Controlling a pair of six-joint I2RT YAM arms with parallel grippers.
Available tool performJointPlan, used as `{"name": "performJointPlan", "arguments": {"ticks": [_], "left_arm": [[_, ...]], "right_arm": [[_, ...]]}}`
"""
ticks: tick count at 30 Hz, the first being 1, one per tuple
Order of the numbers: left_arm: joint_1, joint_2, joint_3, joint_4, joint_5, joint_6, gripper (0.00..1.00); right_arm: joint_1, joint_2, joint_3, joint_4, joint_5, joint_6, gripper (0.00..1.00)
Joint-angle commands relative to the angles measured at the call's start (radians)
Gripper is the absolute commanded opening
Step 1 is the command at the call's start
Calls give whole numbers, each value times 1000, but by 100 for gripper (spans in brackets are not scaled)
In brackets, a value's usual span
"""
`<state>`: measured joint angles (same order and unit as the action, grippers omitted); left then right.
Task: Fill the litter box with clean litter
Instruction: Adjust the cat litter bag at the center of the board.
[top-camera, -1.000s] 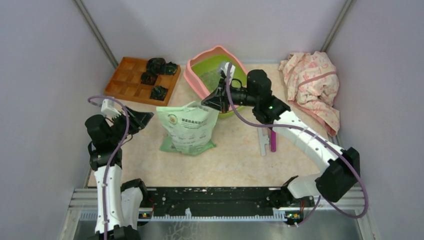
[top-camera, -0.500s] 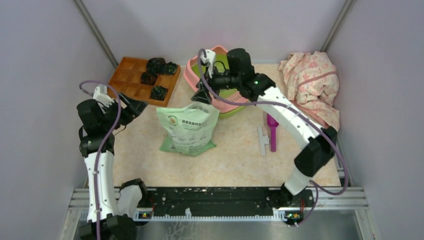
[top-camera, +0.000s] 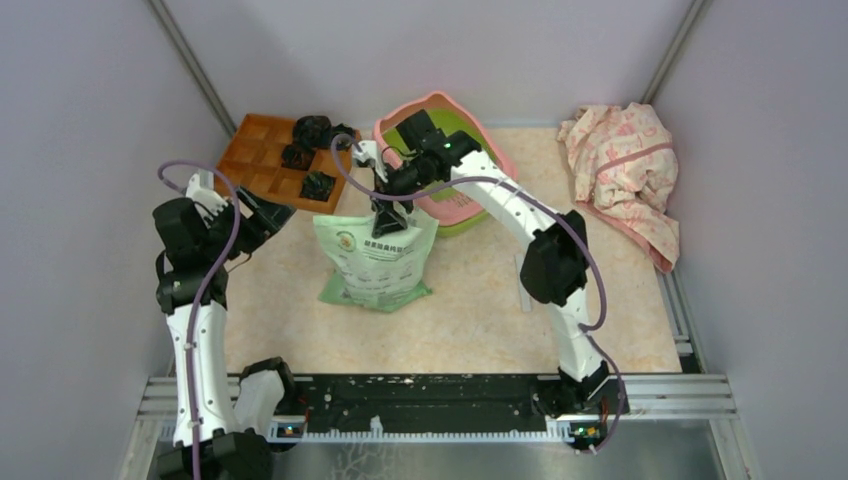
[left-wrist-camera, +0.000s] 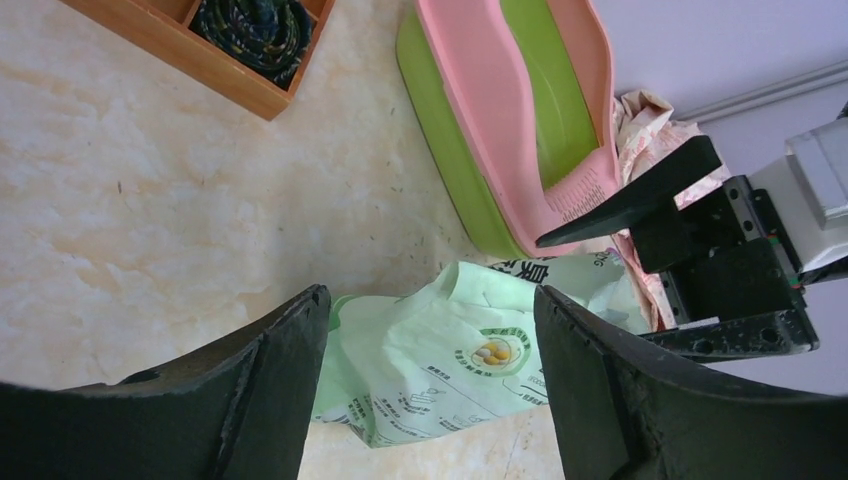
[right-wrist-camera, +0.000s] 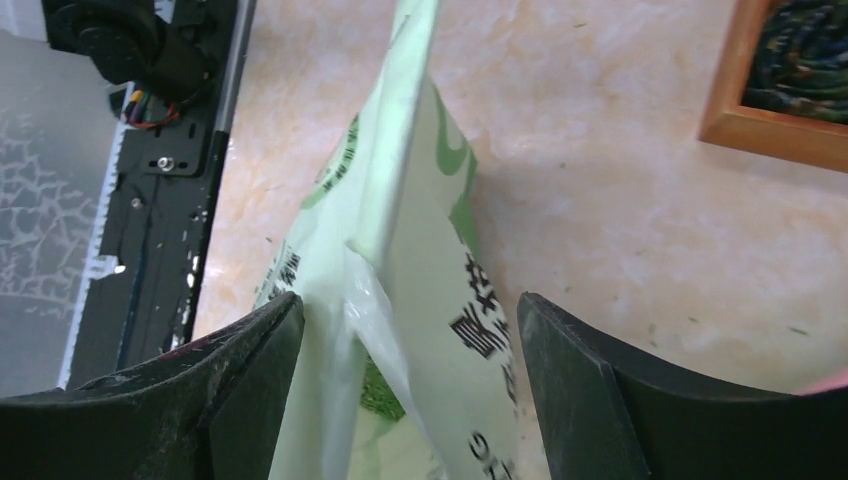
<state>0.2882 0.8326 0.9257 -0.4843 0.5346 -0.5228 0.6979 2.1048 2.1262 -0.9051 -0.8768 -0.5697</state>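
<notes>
Should the right gripper (right-wrist-camera: 400, 310), whose jaws are spread wide astride the opened top of the pale green printed plastic bag (top-camera: 378, 258), be closed off-centre, the bag could be crumpled or toppled and its contents spilt. The left gripper (left-wrist-camera: 430, 300) is held open and empty, apart from the bag. The lime green plastic litter box (top-camera: 436, 98), rounded and pink-rimmed, is set just behind the bag. The visible part of its basin looks smooth and bare.

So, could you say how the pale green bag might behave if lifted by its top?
Probably floppy: the bag looks like thin, creased film. Likely bottom-heavy, since it stands upright under a flat, pinched top. That top seems open, so tipping it may spill the contents.
</notes>
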Motion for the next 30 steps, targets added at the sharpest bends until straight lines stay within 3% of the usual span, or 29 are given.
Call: {"name": "performJointPlan", "arguments": {"ticks": [1, 11, 14, 16, 18, 19, 25, 27, 30], "left_arm": [[4, 8, -23, 37, 35, -6, 80], [4, 5, -75, 82, 62, -11, 79], [4, 4, -87, 93, 61, -14, 78], [3, 4, -94, 101, 65, -18, 78], [4, 3, -101, 106, 67, -20, 78], [3, 0, -105, 108, 68, -21, 78], [3, -15, -115, 107, 61, -15, 78], [4, -21, -112, 101, 50, -10, 78], [4, -33, -99, 75, 25, 2, 78]], "right_arm": [[45, 31, 90, -121, -73, -96, 79], [110, 47, 57, -204, -73, -82, 74], [154, 52, 48, -199, 98, -28, 55], [173, 75, 58, -192, 234, 29, 27], [180, 103, 95, -215, 298, 53, 6], [181, 95, 94, -188, 338, 91, 0], [231, -161, -87, 131, 609, 203, 0], [251, -267, -133, 230, 651, 225, 0], [261, -492, -329, 463, 686, 304, 0]]}}
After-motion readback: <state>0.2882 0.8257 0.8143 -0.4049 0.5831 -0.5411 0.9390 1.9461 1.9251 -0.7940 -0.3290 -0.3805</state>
